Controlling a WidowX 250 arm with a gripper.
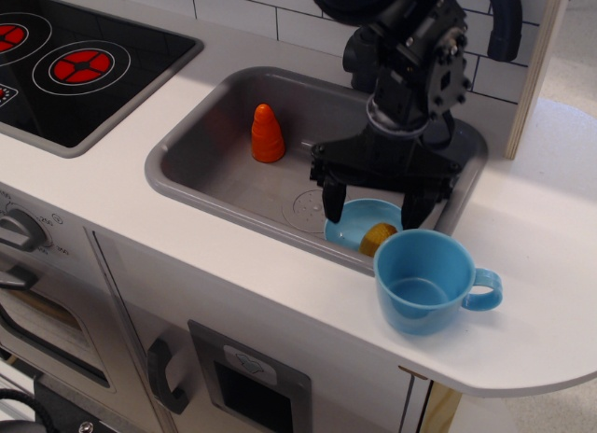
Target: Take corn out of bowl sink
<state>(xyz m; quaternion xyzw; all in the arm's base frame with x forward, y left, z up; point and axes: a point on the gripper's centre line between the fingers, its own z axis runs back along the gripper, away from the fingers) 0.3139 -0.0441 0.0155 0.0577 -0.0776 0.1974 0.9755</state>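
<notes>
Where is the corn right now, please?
The corn lies in the light-blue bowl at the sink's front right corner, below the open gripper, behind the blue mug.

Spread pincer (372,207) hangs over corn (379,235) in bowl (350,227), inside sink (215,162).
</notes>
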